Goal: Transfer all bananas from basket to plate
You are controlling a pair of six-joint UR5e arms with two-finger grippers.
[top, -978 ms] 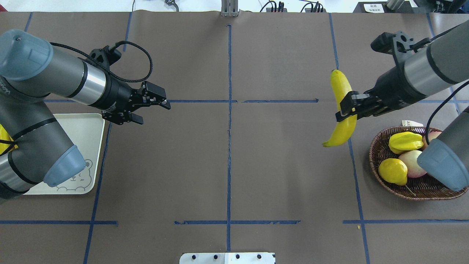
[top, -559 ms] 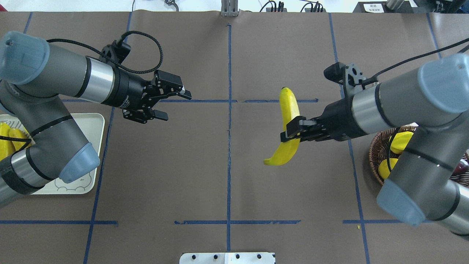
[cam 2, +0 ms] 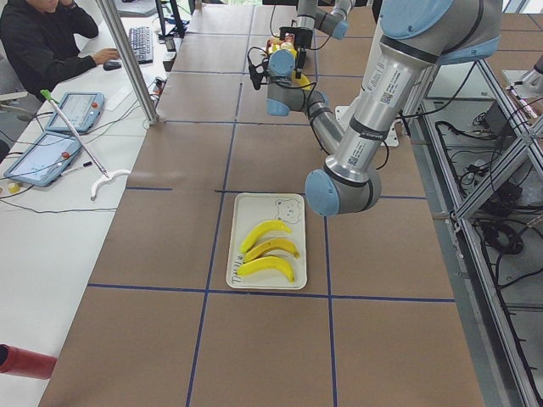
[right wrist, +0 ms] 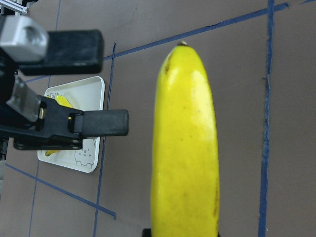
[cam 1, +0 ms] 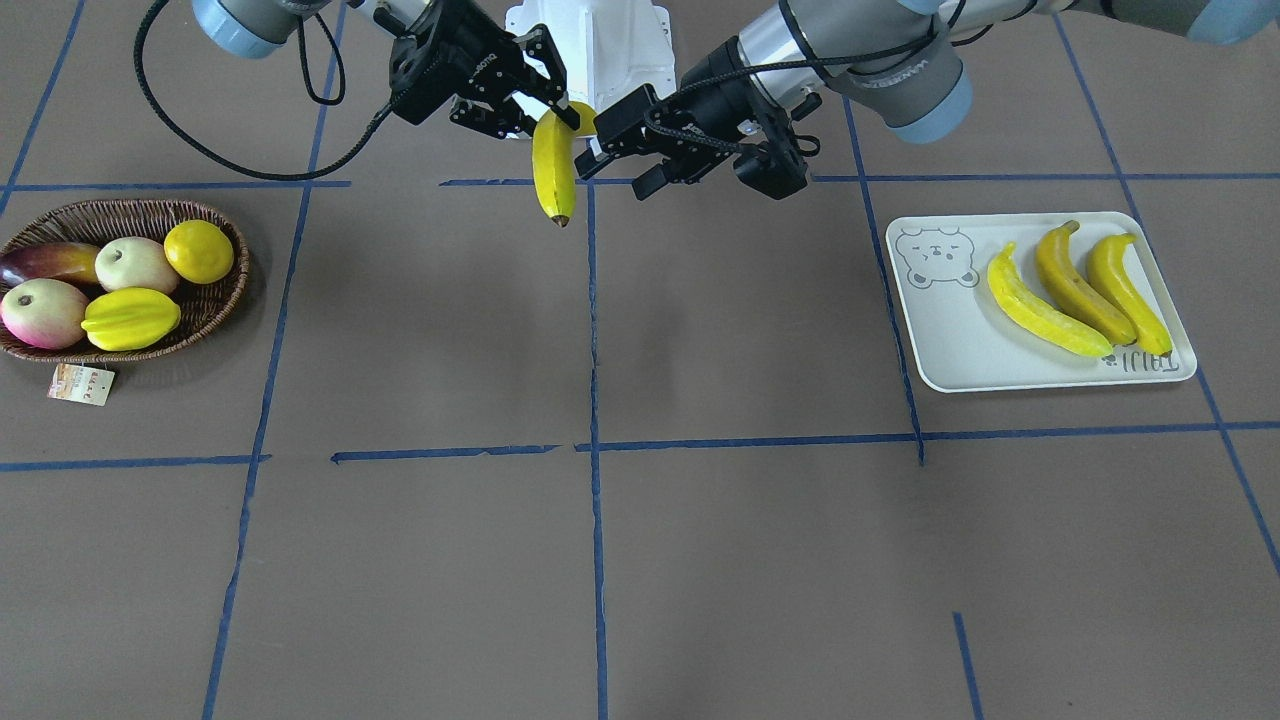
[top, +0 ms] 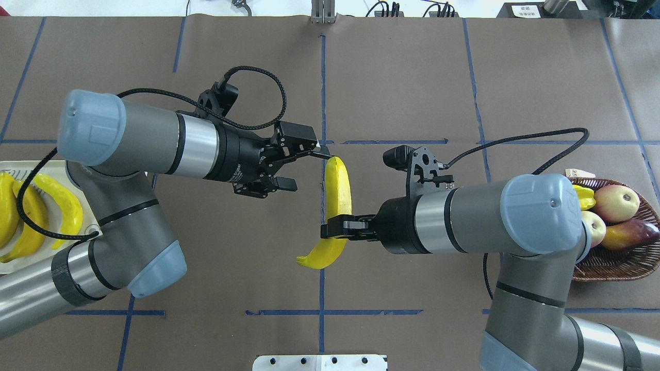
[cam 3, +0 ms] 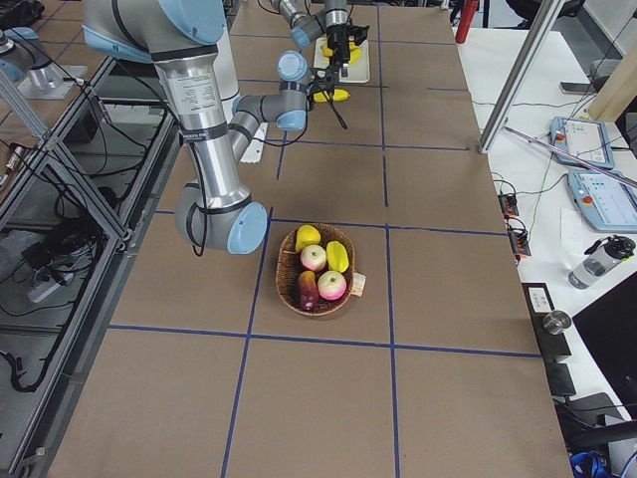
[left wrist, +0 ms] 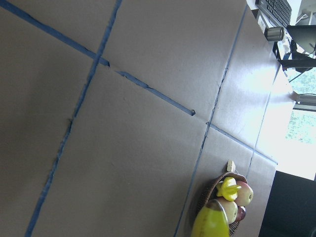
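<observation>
Banana [top: 337, 190], glossy, yellow and curved, is held at mid-length by the right gripper [top: 335, 228], clamped on it. Just beyond, the left gripper [top: 312, 170] is spread wide and empty beside its far tip. Three more bananas [cam 1: 1080, 285] lie on the flat off-white plate [cam 1: 950, 340]; the woven wicker basket [cam 1: 222, 300] is set well apart.

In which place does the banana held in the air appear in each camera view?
Front-facing: banana top centre, hanging.
Overhead: banana at centre.
Exterior left: banana top centre, far, tiny.
Exterior right: banana top centre, far, tiny.
Left wrist: probably the banana, blurred, at bottom edge.
Right wrist: banana fills the centre.
Shared landmark: the plate, absent only from the left wrist view.
</observation>
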